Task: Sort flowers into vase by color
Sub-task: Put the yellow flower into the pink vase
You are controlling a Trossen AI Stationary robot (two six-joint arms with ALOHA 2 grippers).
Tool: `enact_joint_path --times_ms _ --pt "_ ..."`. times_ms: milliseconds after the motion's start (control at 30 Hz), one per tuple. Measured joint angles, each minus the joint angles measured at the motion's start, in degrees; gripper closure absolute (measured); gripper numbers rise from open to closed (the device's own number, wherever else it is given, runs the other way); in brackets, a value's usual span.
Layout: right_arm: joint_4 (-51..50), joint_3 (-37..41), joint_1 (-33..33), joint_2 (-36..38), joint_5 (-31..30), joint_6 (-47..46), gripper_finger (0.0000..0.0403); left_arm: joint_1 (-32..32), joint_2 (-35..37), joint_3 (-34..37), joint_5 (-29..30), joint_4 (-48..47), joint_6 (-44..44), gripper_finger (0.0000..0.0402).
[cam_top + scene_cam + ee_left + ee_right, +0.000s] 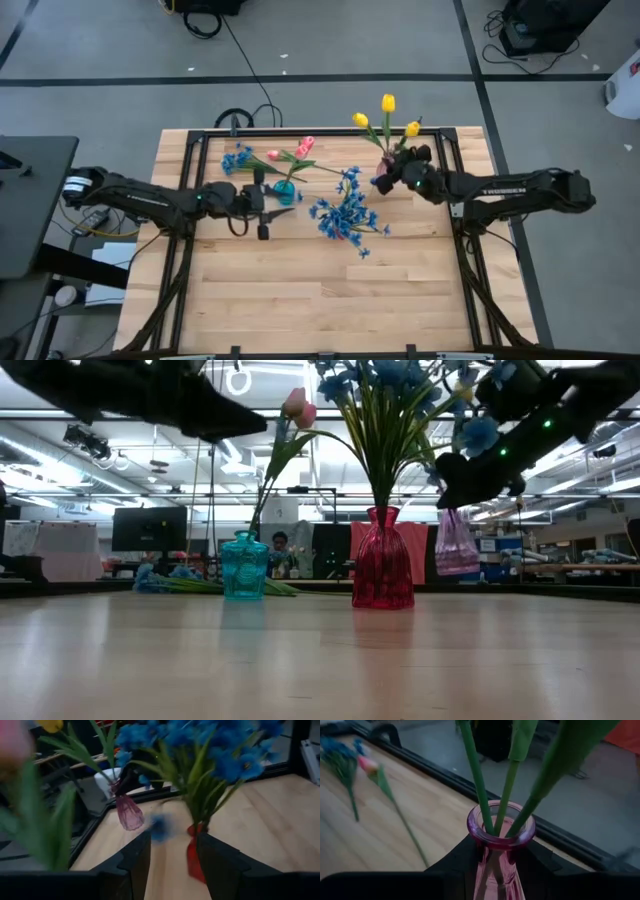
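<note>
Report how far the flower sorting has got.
Done: blue sprays fill the red vase, three yellow tulips stand in the pink vase. In hand: right gripper grips that pink vase. The left gripper is beside the teal vase. Left: a blue spray lying on the table.

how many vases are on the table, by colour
teal vase: 1
red vase: 1
pink vase: 1, gripped by the right hand
total: 3
</note>
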State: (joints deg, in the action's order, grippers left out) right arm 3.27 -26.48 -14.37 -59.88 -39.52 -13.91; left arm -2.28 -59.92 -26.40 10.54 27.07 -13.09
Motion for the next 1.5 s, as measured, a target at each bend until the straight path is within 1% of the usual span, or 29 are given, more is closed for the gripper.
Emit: enact_joint_path --times_ms 200,267,333,400,533,600,667,733,800,900,1033,1200,1300,1400,1500 --pt "15.39 4.60 -8.52 0.00 12.52 8.09 0.0281 4.62 4.67 4.22 -1.02 0.24 0.17 0.0236" --pt "18.97 5.86 -10.61 0.00 16.45 10.71 0.0281 6.41 5.99 5.16 -1.04 0.39 -0.24 0.0236" --pt "20.50 6.19 -12.59 0.00 19.91 12.87 0.0281 8.31 7.19 6.10 -1.34 0.41 -0.59 0.0236" --pt "21.07 6.19 -14.71 0.00 22.16 13.87 0.0281 10.56 8.14 6.69 -3.21 0.56 -0.88 0.0236" --pt "21.62 6.19 -18.87 -1.06 24.06 16.21 0.0281 15.19 8.43 7.24 -8.02 2.60 -1.09 0.0236" --pt "22.64 6.19 -20.86 -2.86 25.39 16.96 0.0281 17.56 8.43 7.24 -10.21 3.49 -1.30 0.0236" --pt "25.21 6.21 -22.54 -5.71 28.22 16.61 0.0281 19.51 8.30 7.24 -11.72 4.07 -1.30 0.0236" --pt "28.71 6.21 -23.27 -9.00 30.53 15.87 0.0281 20.65 8.24 7.24 -11.79 4.90 -1.29 0.0236" --pt "31.25 6.21 -23.02 -12.45 30.73 15.65 0.0281 21.20 8.26 7.24 -11.79 5.77 -1.29 0.0236" --pt "32.44 6.22 -21.86 -15.86 30.70 15.42 0.0281 21.37 8.24 7.24 -11.79 5.88 -1.28 0.0236" --pt "33.63 6.12 -20.80 -17.43 30.61 13.88 0.0281 21.35 8.24 7.24 -10.48 5.18 -1.28 0.0236" --pt "33.00 6.12 -20.52 -16.88 30.39 13.93 0.0277 21.35 8.24 7.24 -7.79 4.79 -1.28 0.0236" --pt "32.14 6.17 -20.53 -16.03 30.97 14.07 0.0256 21.35 8.24 7.24 -7.14 4.47 -1.28 0.0236" --pt "30.98 6.19 -20.51 -14.67 31.44 13.88 0.0219 21.35 8.24 7.24 -7.12 3.66 -1.52 0.0236" --pt "25.83 6.19 -20.46 -11.93 30.74 12.85 0.0182 21.42 8.25 7.24 -7.12 2.67 -1.55 0.0236"
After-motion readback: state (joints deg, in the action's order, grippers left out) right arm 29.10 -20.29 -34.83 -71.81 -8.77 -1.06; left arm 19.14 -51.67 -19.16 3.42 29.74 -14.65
